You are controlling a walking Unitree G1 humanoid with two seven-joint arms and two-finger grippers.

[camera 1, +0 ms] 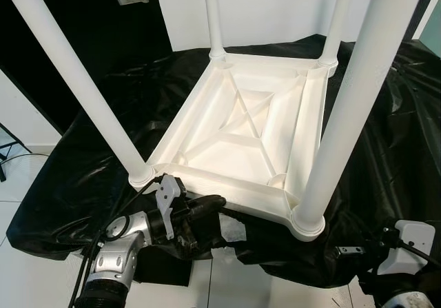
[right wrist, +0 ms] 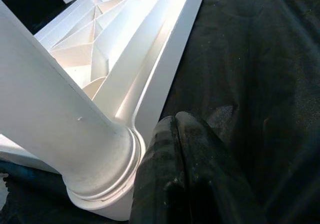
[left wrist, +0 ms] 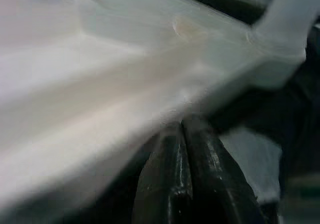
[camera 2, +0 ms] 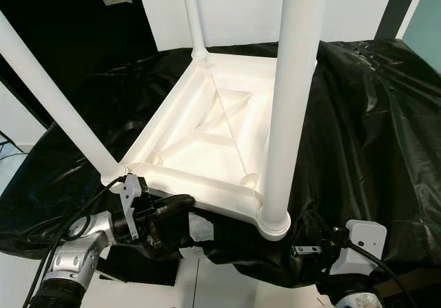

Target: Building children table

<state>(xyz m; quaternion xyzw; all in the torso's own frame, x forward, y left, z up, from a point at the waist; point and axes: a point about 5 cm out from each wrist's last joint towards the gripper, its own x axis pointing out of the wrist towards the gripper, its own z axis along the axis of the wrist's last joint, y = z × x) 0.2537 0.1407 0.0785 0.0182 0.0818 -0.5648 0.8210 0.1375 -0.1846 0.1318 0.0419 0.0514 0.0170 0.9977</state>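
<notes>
1. In the left eye view, a white plastic children's table (camera 1: 241, 136) lay upside down on a surface covered with a crinkly black plastic sheet (camera 1: 83, 149). Its four long white round legs (camera 1: 351, 108) stuck up in the air. The table sat near the front edge of the black sheet, and its near corner was a little inside that edge. The left gripper (camera 1: 210, 203) was low at the front, with its black fingers pressed together, just under the table's near rim.

2. In the right eye view, the silver left arm (camera 2: 76, 253) reached up from the floor side. The right arm's white wrist block (camera 2: 362, 242) sat low by the front right edge of the sheet, near the closest leg.

3. In the left wrist view, the two black fingers (left wrist: 172, 184) were closed tight with nothing between them. The blurry white rim of the table was right above their tips.

4. In the right wrist view, the right gripper (right wrist: 175, 129) had its two black fingers shut together, holding nothing. Their tips were just beside the round foot of the closest leg, on the black sheet.
</notes>
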